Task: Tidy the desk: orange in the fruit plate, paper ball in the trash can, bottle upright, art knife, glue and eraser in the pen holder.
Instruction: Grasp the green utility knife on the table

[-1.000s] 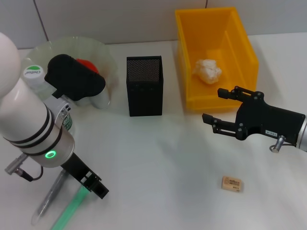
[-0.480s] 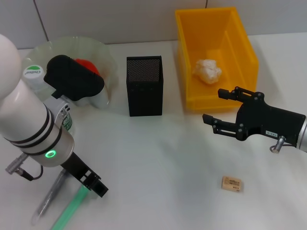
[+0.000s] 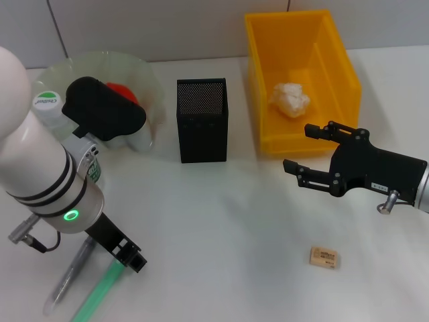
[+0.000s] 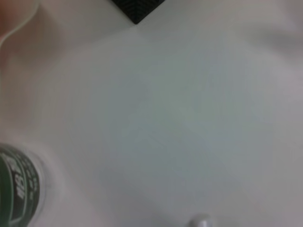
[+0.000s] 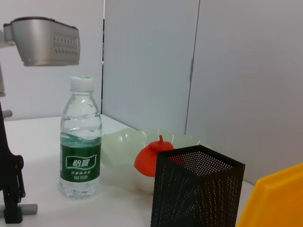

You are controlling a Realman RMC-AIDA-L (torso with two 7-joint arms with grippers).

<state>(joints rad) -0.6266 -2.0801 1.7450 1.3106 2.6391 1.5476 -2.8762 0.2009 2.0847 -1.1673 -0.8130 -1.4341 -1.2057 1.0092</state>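
Observation:
The orange (image 3: 120, 90) lies in the fruit plate (image 3: 142, 70), also seen from the right wrist as the orange (image 5: 150, 158). The bottle (image 5: 80, 151) stands upright beside the plate, half hidden by my left arm in the head view. The paper ball (image 3: 290, 98) sits in the trash can (image 3: 338, 60). The pen holder (image 3: 202, 121) stands mid-desk. The eraser (image 3: 324, 257) lies on the desk at the front right. My right gripper (image 3: 303, 149) hovers open and empty in front of the trash can. My left gripper (image 3: 131, 257) hangs low over a green stick (image 3: 97, 295) and a clear grey tube (image 3: 67, 278); which is the art knife and which the glue I cannot tell.
The left wrist view shows bare desk (image 4: 180, 123), the bottle's base (image 4: 14, 189) and a corner of the pen holder (image 4: 137, 9). A tiled wall runs behind the desk. A grey lamp-like head (image 5: 45, 40) hangs above the bottle.
The left gripper has closed slightly above the green stick. Nothing else has moved.

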